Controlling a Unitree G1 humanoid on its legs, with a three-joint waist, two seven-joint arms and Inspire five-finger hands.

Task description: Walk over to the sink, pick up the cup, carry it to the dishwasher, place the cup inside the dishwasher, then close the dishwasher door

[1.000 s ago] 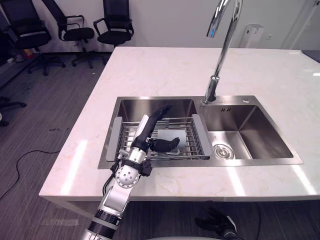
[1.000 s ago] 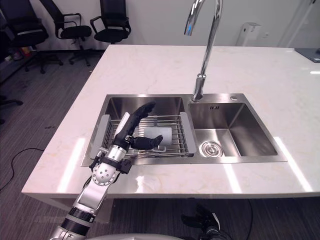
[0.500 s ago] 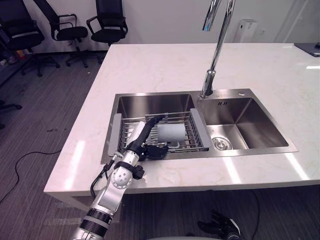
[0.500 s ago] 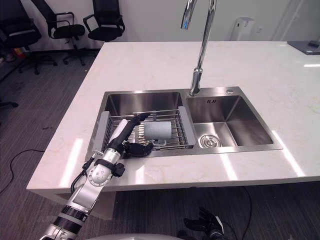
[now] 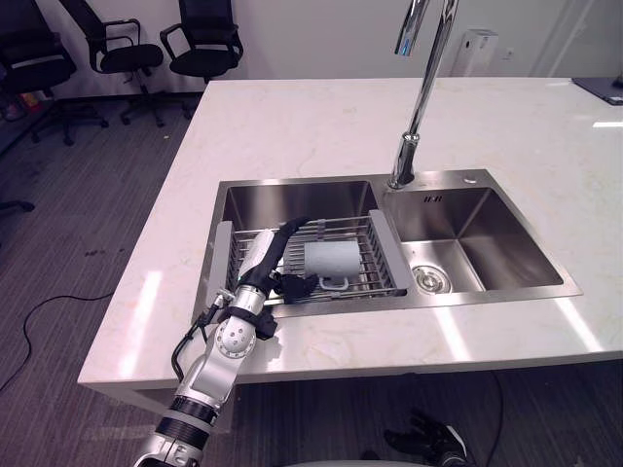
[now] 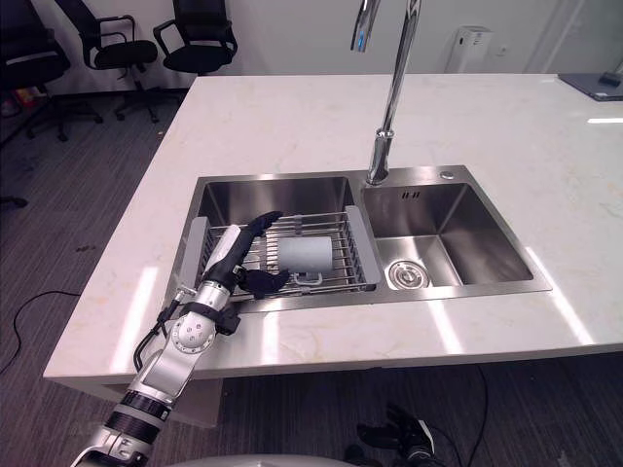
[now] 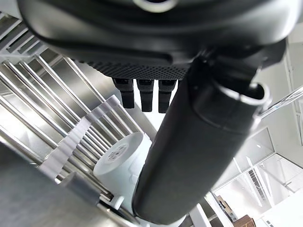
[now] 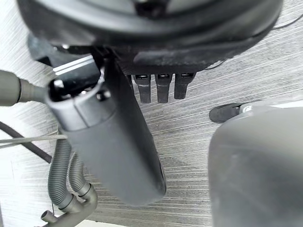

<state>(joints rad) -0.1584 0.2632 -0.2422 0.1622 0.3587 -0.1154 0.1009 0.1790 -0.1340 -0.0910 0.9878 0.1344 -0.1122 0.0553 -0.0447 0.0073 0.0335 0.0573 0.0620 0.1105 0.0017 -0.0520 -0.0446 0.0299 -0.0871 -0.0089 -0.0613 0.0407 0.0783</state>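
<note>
Left eye view shows the left hand (image 5: 265, 261) reaching over the near edge of the rack (image 5: 385, 255), fingers (image 5: 292, 225) held straight and together above the bars, thumb (image 5: 295, 286) spread away from them toward the cup (image 5: 331, 260). I cannot tell whether the thumb tip touches the cup or stops just beside it. The cup, pale grey, lies on its side on the middle of the rack, its handle (image 5: 336, 284) toward the rack's near edge, and nothing is closed round it. In the left wrist view bare rack bars run between the fingers and the cup. The rack's two grey end panels sit at the side walls of the sink's left basin (image 5: 292, 199), whose steel floor shows beyond the rack's far edge. Right of the rack is the second basin (image 5: 477, 248), and the faucet (image 5: 421, 107) rises behind the rack's far right corner. Pale tabletop (image 5: 321, 122) surrounds the sink on every side. Right wrist view has the right hand (image 8: 161, 87) hanging over grey floor, fingers loose and holding nothing
</note>
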